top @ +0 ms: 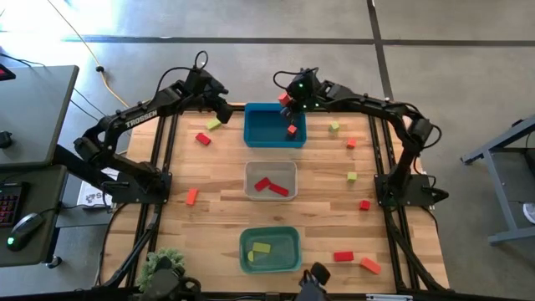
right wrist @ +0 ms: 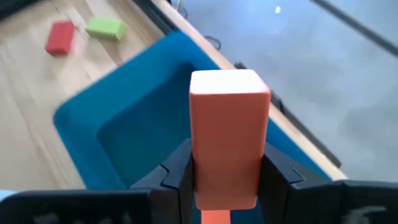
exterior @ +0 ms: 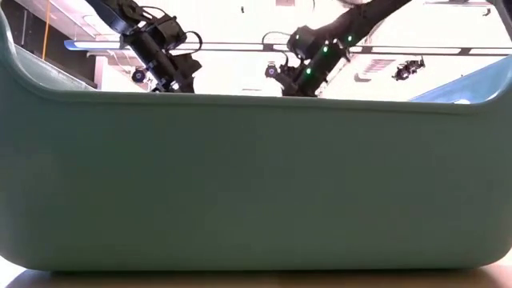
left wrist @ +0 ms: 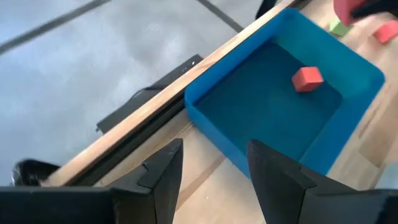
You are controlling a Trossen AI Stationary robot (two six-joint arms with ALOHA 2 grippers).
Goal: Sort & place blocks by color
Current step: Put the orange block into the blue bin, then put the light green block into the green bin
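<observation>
R claw [right wrist: 227, 180] clamped on orange block [right wrist: 229, 134], over blue bin [top: 274, 125] at top centre of frame. L claw [left wrist: 211, 168] part open, empty, near bin's left rim. Other blocks scattered on desk [top: 217, 180].

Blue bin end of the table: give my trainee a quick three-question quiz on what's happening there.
1. True or false: the right gripper holds an orange block over the blue bin.
2. How many blocks lie in the blue bin? A) none B) one C) three
3. Fill in: the left gripper is ____.

Key: 1 true; 2 B, one orange block lies inside; 3 open, holding nothing.
</observation>
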